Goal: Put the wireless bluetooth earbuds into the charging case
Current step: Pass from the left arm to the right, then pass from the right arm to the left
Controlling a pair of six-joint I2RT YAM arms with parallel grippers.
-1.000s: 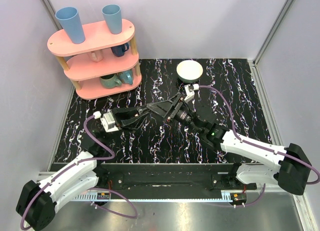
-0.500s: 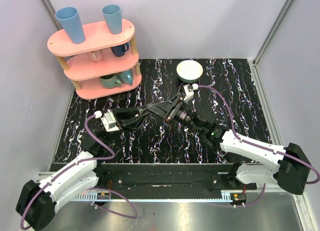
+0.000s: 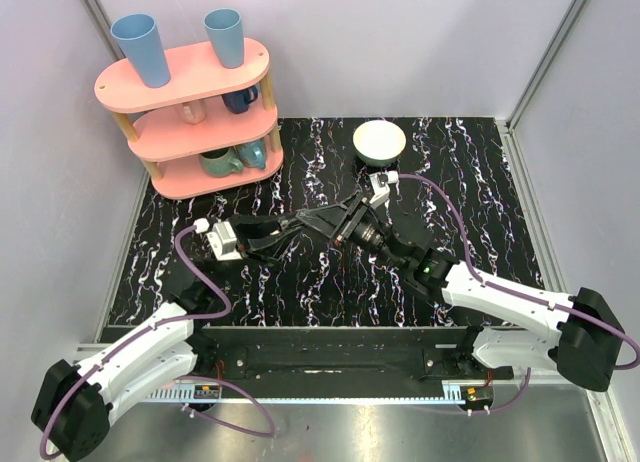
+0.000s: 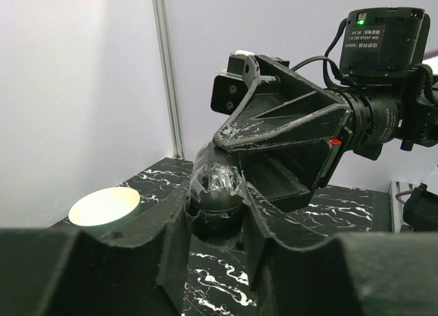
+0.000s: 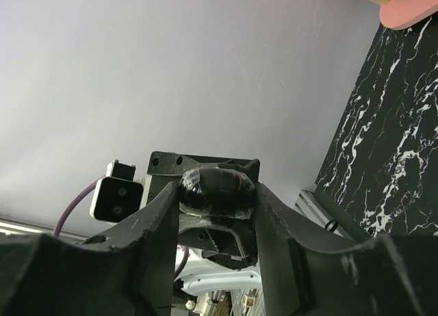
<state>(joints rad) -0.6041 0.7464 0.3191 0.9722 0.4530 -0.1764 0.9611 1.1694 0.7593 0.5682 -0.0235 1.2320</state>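
Observation:
Neither the whitish earbuds nor the cream charging case shows in any view. My two grippers meet above the middle of the table. My left gripper point(image 3: 334, 226) point(image 4: 215, 210) is shut on a small black rounded object point(image 4: 217, 193) wrapped in clear film. My right gripper point(image 3: 347, 222) point(image 5: 217, 196) is shut on the same black object point(image 5: 219, 186) from the opposite side. The object hangs in the air between both pairs of fingers, above the black marbled table point(image 3: 300, 282).
A white bowl point(image 3: 379, 141) point(image 4: 104, 206) stands at the back centre. A pink three-tier shelf point(image 3: 190, 112) with blue cups and mugs stands at the back left. Grey walls close the sides and back.
The left wrist has shifted slightly to the right and back. Both grippers stay joined on the black object at nearly the same spot.

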